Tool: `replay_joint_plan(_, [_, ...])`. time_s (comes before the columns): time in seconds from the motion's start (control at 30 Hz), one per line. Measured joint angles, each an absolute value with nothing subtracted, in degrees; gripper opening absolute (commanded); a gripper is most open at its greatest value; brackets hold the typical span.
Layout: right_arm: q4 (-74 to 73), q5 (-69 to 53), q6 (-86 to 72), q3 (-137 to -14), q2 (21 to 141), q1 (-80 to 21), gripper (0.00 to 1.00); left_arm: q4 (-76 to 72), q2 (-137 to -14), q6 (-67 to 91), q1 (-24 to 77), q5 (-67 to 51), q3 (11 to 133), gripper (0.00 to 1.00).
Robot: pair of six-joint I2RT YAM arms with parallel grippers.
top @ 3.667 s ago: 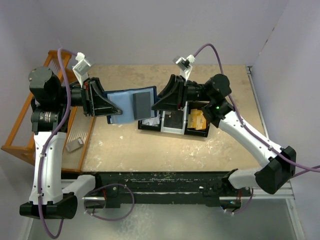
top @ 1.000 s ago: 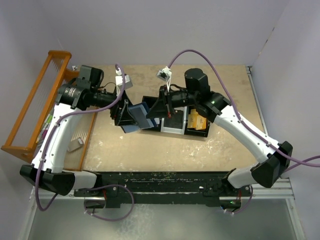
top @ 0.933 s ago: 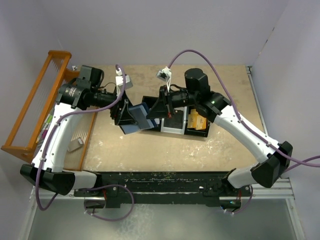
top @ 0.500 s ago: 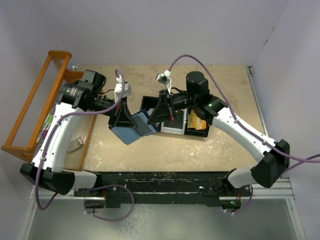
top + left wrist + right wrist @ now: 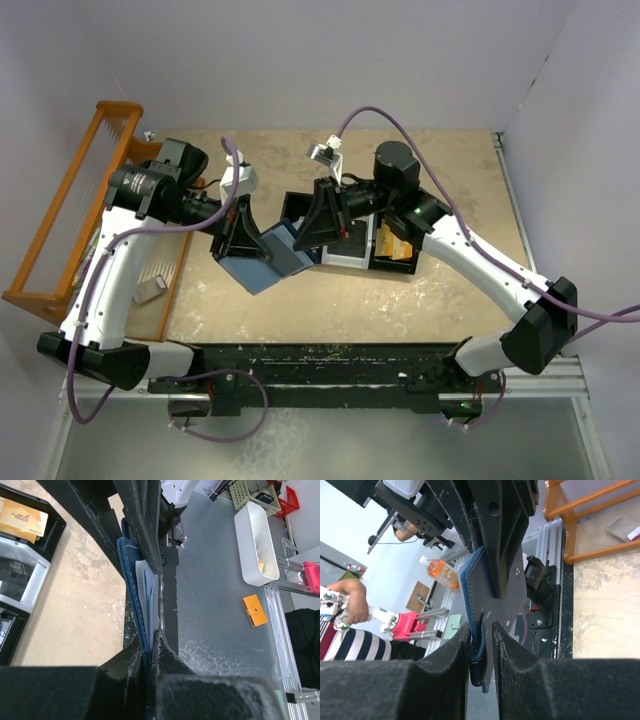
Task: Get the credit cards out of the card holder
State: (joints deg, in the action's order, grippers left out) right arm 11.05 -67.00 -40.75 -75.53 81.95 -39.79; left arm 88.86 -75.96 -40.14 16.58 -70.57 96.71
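The card holder point(image 5: 252, 272), a navy-blue folding wallet, hangs above the table between my two grippers, tilted down to the left. A dark grey panel point(image 5: 289, 258) lies on its right half; I cannot tell whether it is a card or a flap. My left gripper point(image 5: 243, 254) is shut on the holder's left edge. In the left wrist view the left gripper point(image 5: 150, 652) pinches the blue cover point(image 5: 131, 587), with pale sheets point(image 5: 148, 587) showing edge-on inside. My right gripper point(image 5: 308, 240) is slightly open around the right edge. In the right wrist view the right gripper point(image 5: 481, 650) is opening around the stitched blue edge point(image 5: 471, 587).
A black three-compartment tray point(image 5: 408, 268) sits just behind and right of the holder, with an orange card point(image 5: 396, 240) in its right compartment and a pale insert point(image 5: 348, 256) in the middle. An orange wooden rack point(image 5: 60, 215) stands at the left edge, with a small grey block point(image 5: 150, 290) at its foot.
Both grippers have come lower and toward the near side with the holder still between them. The holder has tilted more steeply and sits nearer the table's front.
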Motion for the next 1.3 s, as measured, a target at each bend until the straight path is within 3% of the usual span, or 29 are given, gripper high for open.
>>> replay_joint_plan(0.2, [12.8,-67.4,-42.0,-75.9,83.0,-39.8,0.22,89.1,-76.0,-40.0,16.6,-70.9,97.8,0.00])
replay_joint_plan(0.53, [7.6,-65.6,-37.9,-78.2,84.7,-40.0,0.38,89.6,-76.0,-39.7,16.5,-70.0,98.4,0.00])
replay_joint_plan(0.67, [7.6,-65.9,-37.6,-78.2,84.7,-40.2,0.38,90.3,-76.0,-39.7,16.5,-69.9,98.8,0.00])
replay_joint_plan(0.87, [9.0,-67.2,-38.1,-78.2,84.4,-39.2,0.30,90.1,-76.0,-39.6,16.5,-70.4,99.2,0.00])
replay_joint_plan(1.1, [10.2,-67.5,-38.3,-77.6,83.7,-37.8,0.38,89.0,-76.0,-39.5,16.5,-71.3,99.5,0.00])
replay_joint_plan(1.3, [10.2,-66.9,-37.4,-77.6,83.5,-37.9,0.36,88.8,-76.0,-39.5,16.5,-71.4,99.6,0.00])
